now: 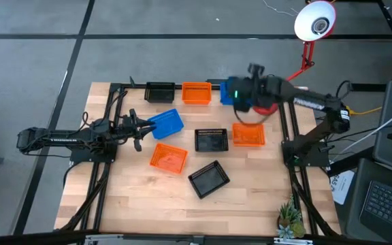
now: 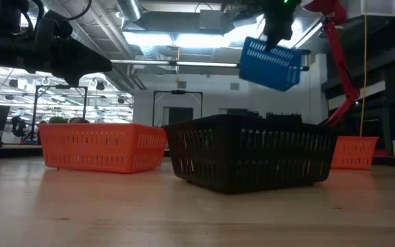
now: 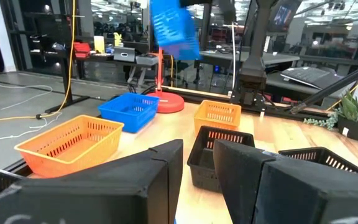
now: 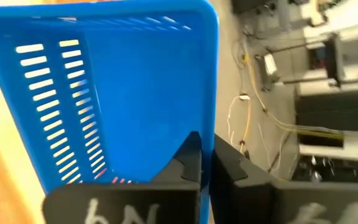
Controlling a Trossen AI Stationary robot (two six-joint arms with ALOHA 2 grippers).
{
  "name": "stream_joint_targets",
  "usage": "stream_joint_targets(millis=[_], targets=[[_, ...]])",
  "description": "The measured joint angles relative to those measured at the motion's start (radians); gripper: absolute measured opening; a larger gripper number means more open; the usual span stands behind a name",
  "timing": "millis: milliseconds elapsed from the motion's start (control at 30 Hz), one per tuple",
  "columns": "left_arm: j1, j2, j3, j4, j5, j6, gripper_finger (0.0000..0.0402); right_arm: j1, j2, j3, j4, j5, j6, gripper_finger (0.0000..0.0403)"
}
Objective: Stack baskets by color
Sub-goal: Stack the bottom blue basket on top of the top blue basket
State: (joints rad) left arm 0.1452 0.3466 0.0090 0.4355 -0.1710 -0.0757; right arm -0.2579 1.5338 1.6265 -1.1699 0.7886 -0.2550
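Wooden table: right gripper pinches 1 blue basket aloft by its rim; lower it level. Left gripper spread, idle.

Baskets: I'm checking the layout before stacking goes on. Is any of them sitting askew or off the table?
Yes. One blue basket hangs tilted in the air, pinched by the right gripper. On the table, the front black basket lies skewed.
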Motion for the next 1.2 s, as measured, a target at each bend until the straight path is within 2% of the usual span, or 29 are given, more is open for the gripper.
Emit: stream_joint_targets(millis=[100, 167, 367, 533, 667, 933, 1200], targets=[[0.0, 0.0, 0.0, 0.0, 0.0, 0.0, 0.0082, -0.143, 0.005, 0.003, 0.153, -0.213, -0.252, 0.0002], [0.0, 0.0, 0.0, 0.0, 0.0, 0.0, 0.0082, -0.228, 0.017, 0.003, 0.229, -0.332, -0.346, 0.0002], [0.0, 0.0, 0.0, 0.0, 0.0, 0.0, 0.0082, -0.423, 0.088, 0.003, 0.274, -0.486, -0.433, 0.0002], [0.0, 0.0, 0.0, 0.0, 0.0, 0.015, 0.0082, -0.514, 0.18, 0.003, 0.259, -0.653, -0.465, 0.0002], [0.0, 0.0, 0.0, 0.0, 0.0, 0.017, 0.0082, -0.546, 0.254, 0.002, 0.227, -0.671, -0.533, 0.0002], [0.0, 0.0, 0.0, -0.001, 0.0, 0.026, 0.0082, -0.551, 0.328, 0.002, 0.195, -0.687, -0.543, 0.0003], [0.0, 0.0, 0.0, -0.001, 0.0, 0.026, 0.0082, -0.552, 0.334, 0.002, 0.194, -0.645, -0.543, 0.0055]])
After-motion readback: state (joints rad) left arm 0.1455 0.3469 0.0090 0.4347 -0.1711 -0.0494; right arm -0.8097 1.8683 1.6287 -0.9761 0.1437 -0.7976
